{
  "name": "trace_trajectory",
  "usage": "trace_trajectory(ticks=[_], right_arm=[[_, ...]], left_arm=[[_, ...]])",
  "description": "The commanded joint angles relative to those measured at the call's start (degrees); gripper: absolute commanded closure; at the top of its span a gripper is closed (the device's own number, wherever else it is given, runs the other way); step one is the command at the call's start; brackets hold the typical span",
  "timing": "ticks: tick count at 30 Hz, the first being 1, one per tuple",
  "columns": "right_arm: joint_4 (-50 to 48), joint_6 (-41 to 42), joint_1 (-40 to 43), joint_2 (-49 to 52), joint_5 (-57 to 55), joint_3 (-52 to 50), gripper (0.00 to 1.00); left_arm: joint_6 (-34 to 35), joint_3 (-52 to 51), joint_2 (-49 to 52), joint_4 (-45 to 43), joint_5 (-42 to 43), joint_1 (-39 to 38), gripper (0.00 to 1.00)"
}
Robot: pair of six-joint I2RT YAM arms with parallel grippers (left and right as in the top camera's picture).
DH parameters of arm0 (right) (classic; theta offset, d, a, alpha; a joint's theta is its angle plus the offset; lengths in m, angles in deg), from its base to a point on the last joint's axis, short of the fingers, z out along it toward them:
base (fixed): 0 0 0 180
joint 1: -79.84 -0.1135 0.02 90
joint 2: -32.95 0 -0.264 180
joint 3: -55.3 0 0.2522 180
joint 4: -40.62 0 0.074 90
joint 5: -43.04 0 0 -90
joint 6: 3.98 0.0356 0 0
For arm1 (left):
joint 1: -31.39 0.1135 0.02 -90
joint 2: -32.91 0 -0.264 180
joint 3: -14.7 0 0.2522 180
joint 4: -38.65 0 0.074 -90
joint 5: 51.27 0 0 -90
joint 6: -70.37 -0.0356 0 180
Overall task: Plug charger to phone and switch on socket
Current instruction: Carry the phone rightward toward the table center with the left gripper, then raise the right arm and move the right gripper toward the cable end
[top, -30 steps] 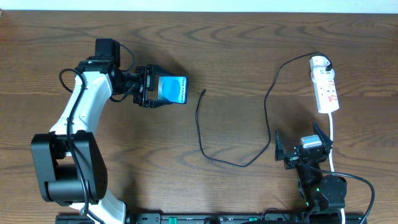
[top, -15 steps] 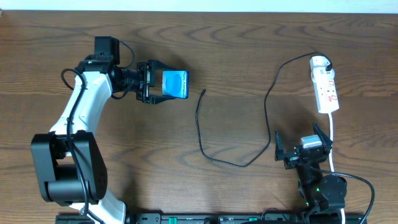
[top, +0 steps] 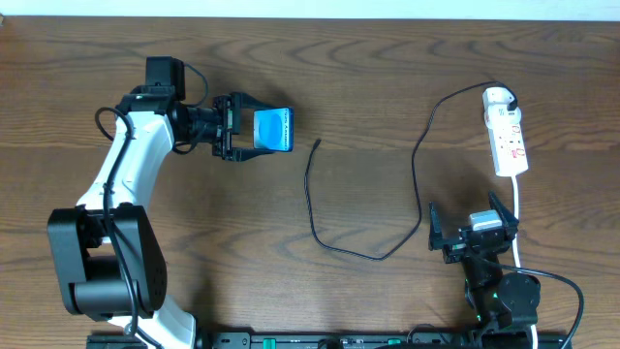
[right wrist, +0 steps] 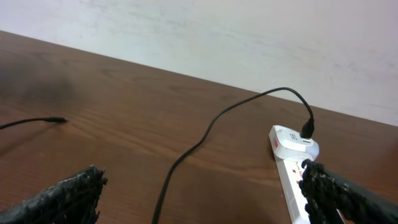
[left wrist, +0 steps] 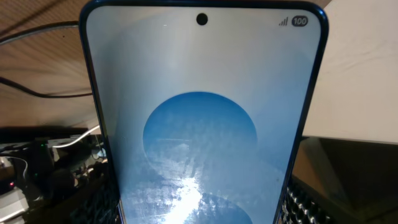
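Note:
My left gripper (top: 254, 131) is shut on the phone (top: 273, 130), its blue screen facing up at the table's left back. In the left wrist view the phone (left wrist: 199, 124) fills the frame, and the dark fingers (left wrist: 306, 202) press on its two long edges. The charger (top: 312, 199) lies loose on the wood: its small tip (top: 319, 143) sits just right of the phone, apart from it. Its far end is plugged into the socket (top: 508, 136) at the back right. My right gripper (top: 468, 229) stands open near the front right, with nothing between its fingers (right wrist: 68, 193).
The socket's thick white cord (top: 518, 218) runs forward, close past my right gripper. In the right wrist view the charger (right wrist: 205, 134) curves across the wood to the socket (right wrist: 292, 168), which lies beside the right finger. A pale wall (right wrist: 249, 37) stands behind the table.
My left gripper has carried the phone slightly toward the back. The right arm and the cable have not moved.

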Motion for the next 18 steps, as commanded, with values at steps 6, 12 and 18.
trace_trajectory(ticks=[6, 12, 18], right_arm=[[-5.5, 0.2, 0.3, -0.3, -0.7, -0.1, 0.01], [-4.9, 4.2, 0.3, -0.3, 1.7, -0.1, 0.01], [-4.7, 10.3, 0.4, 0.9, 3.7, 0.6, 0.01]], left_arm=[[2.0, 1.5, -1.0, -2.2, 2.9, 0.4, 0.3], [3.2, 1.5, -1.0, -2.6, 2.7, 0.4, 0.3], [3.2, 1.5, -1.0, -2.6, 0.7, 1.0, 0.3]])
